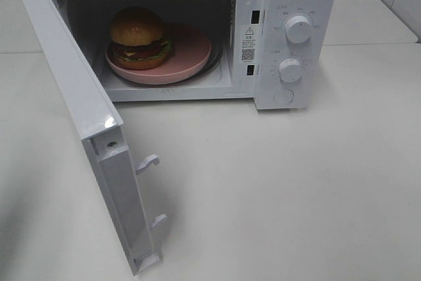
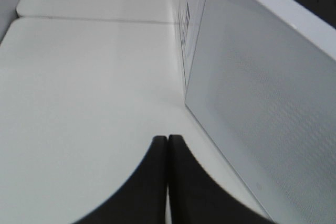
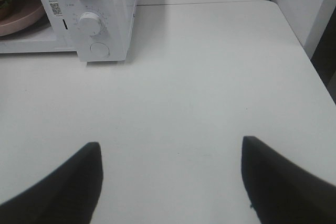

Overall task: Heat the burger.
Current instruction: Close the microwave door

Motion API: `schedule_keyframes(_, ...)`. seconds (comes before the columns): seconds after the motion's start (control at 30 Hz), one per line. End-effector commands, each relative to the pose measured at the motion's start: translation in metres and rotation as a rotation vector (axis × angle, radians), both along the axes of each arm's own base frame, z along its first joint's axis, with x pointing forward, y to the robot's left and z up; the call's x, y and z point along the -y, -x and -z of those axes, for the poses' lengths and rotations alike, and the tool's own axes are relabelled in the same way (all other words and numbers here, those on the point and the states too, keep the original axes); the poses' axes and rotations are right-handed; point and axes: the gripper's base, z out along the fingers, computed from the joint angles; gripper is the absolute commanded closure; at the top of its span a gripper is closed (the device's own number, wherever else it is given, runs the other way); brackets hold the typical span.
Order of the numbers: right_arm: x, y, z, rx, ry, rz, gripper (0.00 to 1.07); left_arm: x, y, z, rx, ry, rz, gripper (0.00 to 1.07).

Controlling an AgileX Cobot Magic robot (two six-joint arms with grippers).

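With left tool (image 2: 168, 140) clenched empty beside the open white microwave door (image 2: 273, 103) and right tool (image 3: 170, 144) released, press flat and steady, shutting in the tall golden-bunned burger (image 1: 137, 34) beyond it on the pink round plate (image 1: 195, 54).

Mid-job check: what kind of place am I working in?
Probably a staged kitchen test bench, not a home kitchen: a white microwave stands open on plain white tables, with the burger on a pink plate inside.
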Motion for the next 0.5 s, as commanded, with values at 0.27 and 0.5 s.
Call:
schedule_keyframes(0.27,0.000,0.004,0.000,0.034,0.005,0.003,0.37,-0.006,-0.008,0.008,0.278,-0.020,-0.063,1.07)
schedule_keyframes(0.5,0.000,0.004,0.000,0.034,0.005,0.003,0.37,-0.010,-0.005,0.025,0.425,-0.038,-0.100,1.07)
